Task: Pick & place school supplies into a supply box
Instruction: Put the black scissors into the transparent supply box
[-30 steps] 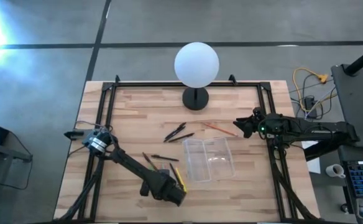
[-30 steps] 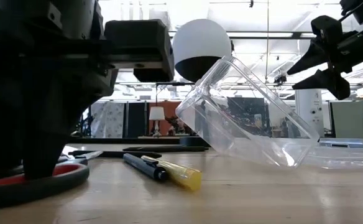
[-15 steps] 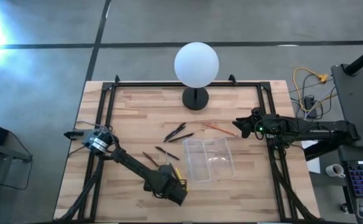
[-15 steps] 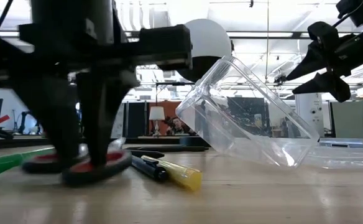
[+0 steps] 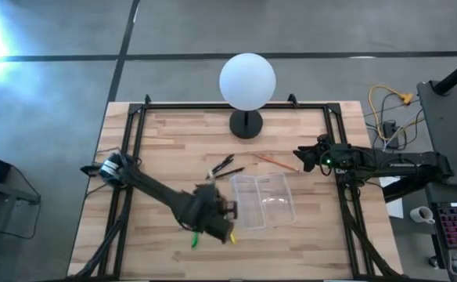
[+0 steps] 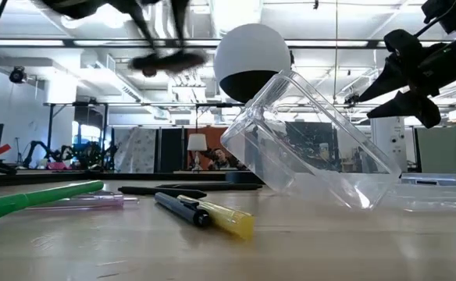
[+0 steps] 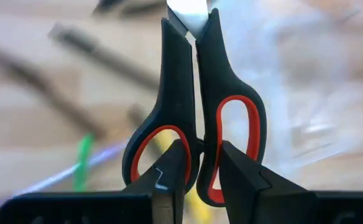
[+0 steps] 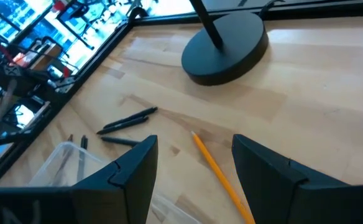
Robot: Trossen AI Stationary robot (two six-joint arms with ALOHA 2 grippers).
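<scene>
My left gripper [image 5: 215, 213] is shut on black scissors with red-lined handle loops [image 7: 194, 81], raised above the table beside the clear supply box [image 5: 261, 202]. The scissors show blurred and high in the low view [image 6: 169, 58]. The box's lid [image 6: 314, 144] stands tilted up. A green pen [image 5: 193, 239] and a yellow pen [image 5: 228, 235] lie on the table near the gripper. Dark pens [image 5: 222, 167] and an orange pencil [image 5: 275, 162] lie beyond the box. My right gripper [image 5: 303, 157] is open and empty, above the table near the pencil. My left gripper pinches the scissors between its two fingers [image 7: 172, 171] at the handles, where the two loops meet [image 7: 201, 146]. The scissors stick out ahead along the fingers, blades away from the gripper. They are lifted clear of the table.
A white globe lamp [image 5: 247, 81] on a black base [image 5: 246, 124] stands at the table's far middle. A dark pen beside the yellow one [image 6: 181, 209] lies in front of the box. Black frame rails [image 5: 134, 133] run along the table's sides.
My left gripper has risen from the table near its near edge with the scissors and gone toward the far edge, beside the box. The scissors are lifted clear. The green pen now shows where the gripper stood.
</scene>
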